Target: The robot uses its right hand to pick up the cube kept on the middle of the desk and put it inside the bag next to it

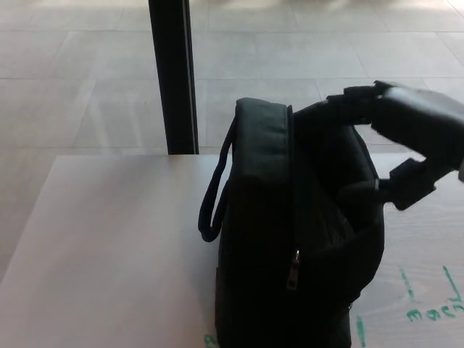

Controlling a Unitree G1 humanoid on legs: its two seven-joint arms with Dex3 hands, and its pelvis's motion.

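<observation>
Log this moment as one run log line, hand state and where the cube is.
right robot hand: open, above the bag opening | left robot hand: not in view | cube: not visible | bag: upright on desk

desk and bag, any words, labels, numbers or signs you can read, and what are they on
Green handwriting on the desk at the lower right: marker strokes, not legible; it seems to face away from the camera.
More green marks by the bottom edge beside the bag, at: cut off, unreadable.
Bag: no label or brand visible.

Pale tiled floor (87, 80) fills the far scene, brightly lit. A dark post (174, 76) stands upright behind the light desk (109, 246).
</observation>
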